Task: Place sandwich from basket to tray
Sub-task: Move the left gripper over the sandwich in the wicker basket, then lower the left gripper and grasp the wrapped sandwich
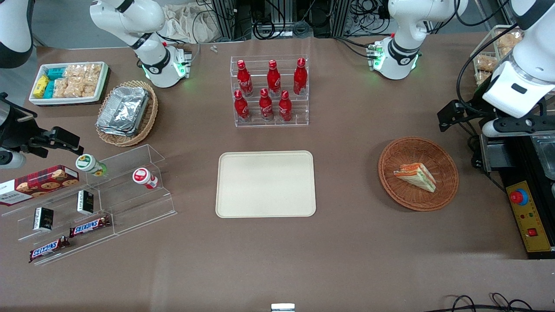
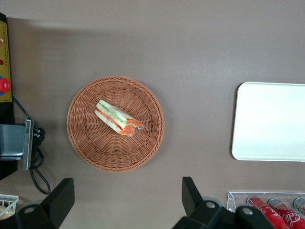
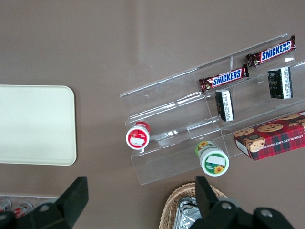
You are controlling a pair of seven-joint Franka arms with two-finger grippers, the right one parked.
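A small triangular sandwich, white bread with orange and green filling layers under clear wrap, lies on its side near the middle of a round, shallow reddish-brown wicker basket. The left arm's gripper hangs high above the brown table, its two dark fingers spread wide apart and holding nothing; the basket sits below it and a little nearer the front camera, with only open air between fingers and sandwich. Toward the parked arm's end from the gripper lies a flat cream-beige tray with rounded corners and a low rim, well apart from the basket with bare table between them. Also toward that end, farther from the front camera than the tray, a clear tiered rack holds six red bottles. Beside the basket, at the working arm's end of the table, stands a black and yellow control box with a red button. The front view shows the arm's white links over that end of the table, and the gripper's dark fingers. The left wrist view shows the spread fingers, the sandwich's layered cut face, and the basket's woven rings. The right wrist view shows Snickers bars on a clear acrylic shelf.
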